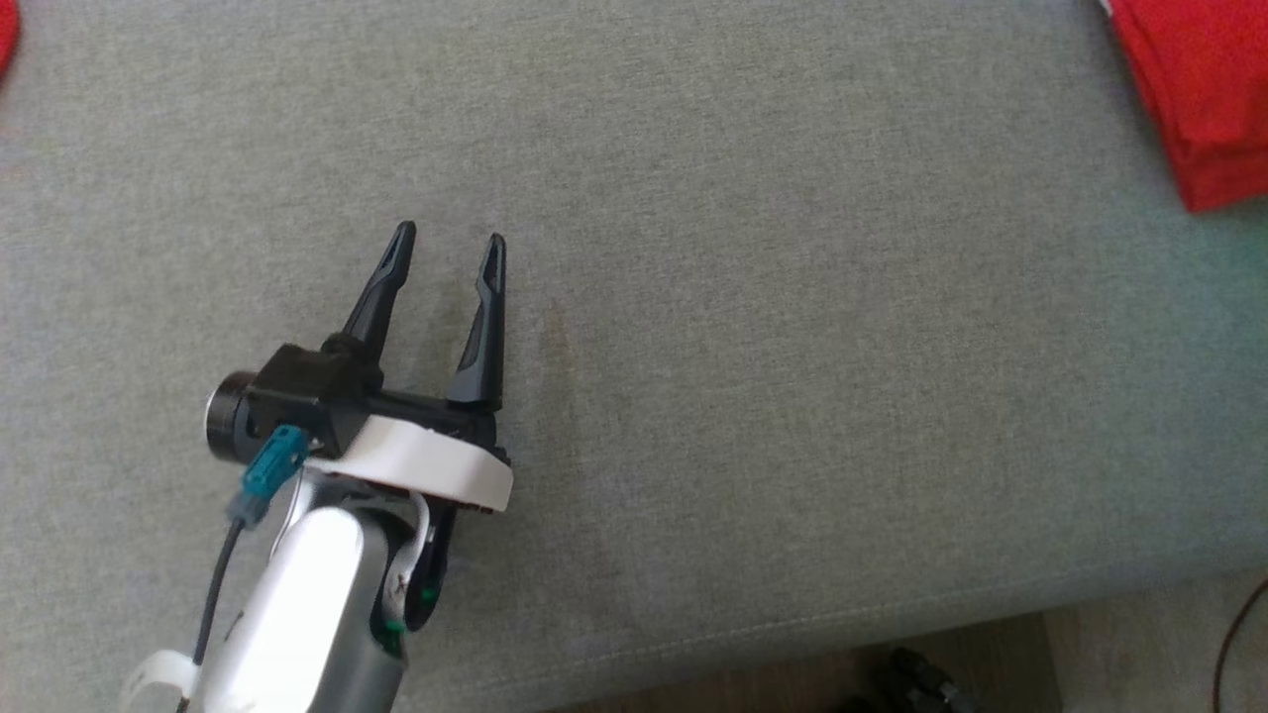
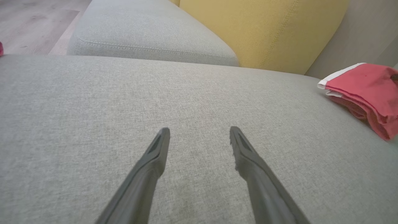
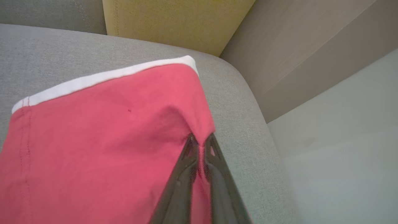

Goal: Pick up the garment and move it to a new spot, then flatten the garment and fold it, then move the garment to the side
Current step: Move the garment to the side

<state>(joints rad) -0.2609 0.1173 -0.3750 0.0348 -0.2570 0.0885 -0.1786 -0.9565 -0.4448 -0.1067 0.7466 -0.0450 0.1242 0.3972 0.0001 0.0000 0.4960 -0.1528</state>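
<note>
1. Your right gripper (image 3: pixel 202 138) is pinched shut on a fold of the red garment (image 3: pixel 93 140), with cloth squeezed between the fingers. That looks to me like a grip for sliding it aside.
2. The garment (image 1: pixel 1199 89) lies in folded layers at the far right end of the grey seat cushion (image 1: pixel 792 297), white trim (image 3: pixel 102 77) along its far edge. I'd judge the folding done and the move to the side under way.
3. Your left gripper (image 1: pixel 450 238) hangs wide open and empty over bare cushion, well apart from the garment. It is probably parked there so it doesn't snag the fold.
4. The surface is soft woven fabric with a faint brownish mark (image 1: pixel 555 337) just right of the left gripper.
5. As for the room, there's a yellow back cushion (image 2: pixel 264 31) behind and wood floor (image 2: pixel 28 25) at far left.
</note>
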